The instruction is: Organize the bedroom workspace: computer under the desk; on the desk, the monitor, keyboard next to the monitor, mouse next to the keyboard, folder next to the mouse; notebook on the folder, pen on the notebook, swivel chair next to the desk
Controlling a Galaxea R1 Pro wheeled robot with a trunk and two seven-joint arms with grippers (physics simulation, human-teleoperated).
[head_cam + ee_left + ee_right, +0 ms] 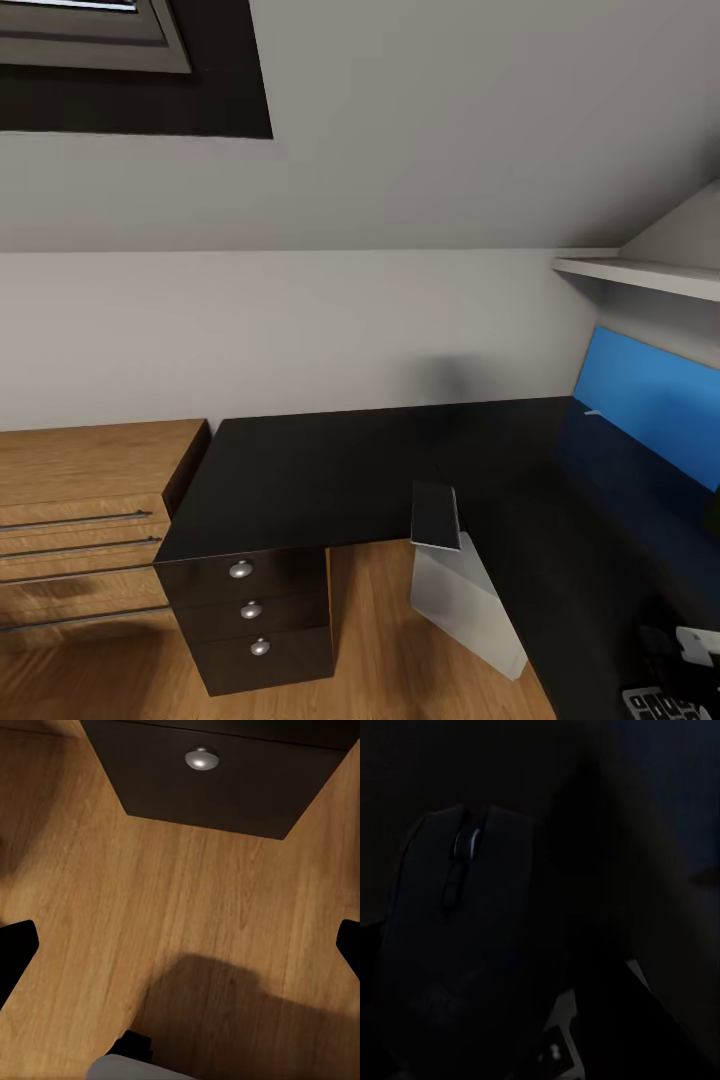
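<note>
Mouse under right wrist camera; left gripper idle above floor.

The left fingers (16, 949) are spread wide over wooden floor (187, 915). Right finger state cannot be told; the mouse (465, 945) looms close in darkness, presumably for placement on the desk (330, 470) near the keyboard (665, 705), lower right.
</note>
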